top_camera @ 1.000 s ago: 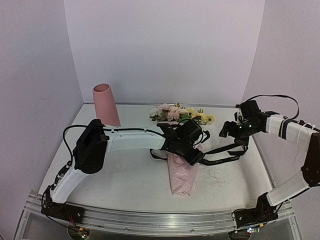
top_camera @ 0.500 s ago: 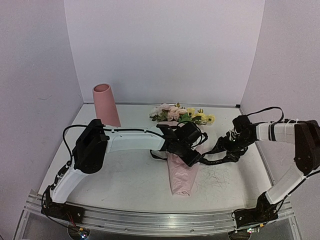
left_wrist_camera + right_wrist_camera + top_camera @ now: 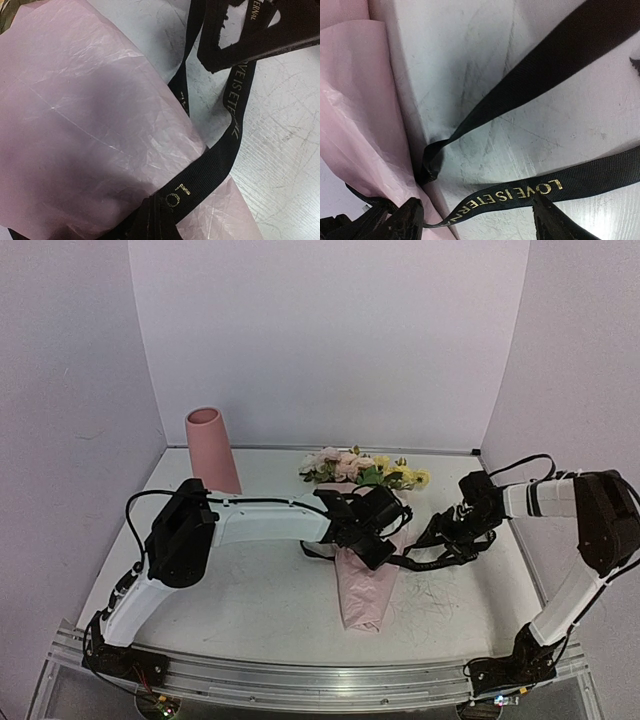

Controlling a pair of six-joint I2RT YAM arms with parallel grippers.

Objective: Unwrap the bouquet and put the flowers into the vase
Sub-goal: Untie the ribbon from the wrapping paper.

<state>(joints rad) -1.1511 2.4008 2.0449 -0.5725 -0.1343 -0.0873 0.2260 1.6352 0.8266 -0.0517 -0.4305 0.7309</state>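
Vase [image 3: 211, 448]: upright at the far left of the worktop [image 3: 250, 590], mouth up, well apart from everything else.

Left arm: reaches from the near left corner across to the middle.

Left claw [image 3: 373, 543]: down on the bouquet [image 3: 360, 530], where the paper meets the stems. Jaws fully closed. In the wrist view the closed tips [image 3: 150, 222] sit at the bottom edge, and the ribbon [image 3: 220, 150] runs straight into them across the paper [image 3: 85, 125]. So it is pinching the ribbon. Whether paper is caught as well, I cannot tell.

Bouquet: lying flat at mid-worktop.
- Flowers [image 3: 362, 469], pink, cream and yellow, at the far end, heads fanned left to right.
- Pink crinkled paper [image 3: 362, 590] tapers toward the near edge.
- The wrap is on.

Ribbon [image 3: 440, 562]: black with gold lettering. It trails loose from the bouquet rightward over the worktop in a loop, toward the right claw.

Right claw [image 3: 442, 530]: low over the worktop, just right of the bouquet. Jaws stand well apart. In the wrist view the two tips show at the bottom, one on each side [image 3: 475, 222]. The lettered ribbon strand [image 3: 520, 192] lies flat on the worktop and crosses the gap between them. It is not clamped; nothing is held. Paper edge [image 3: 365, 100] is at the left of that view.
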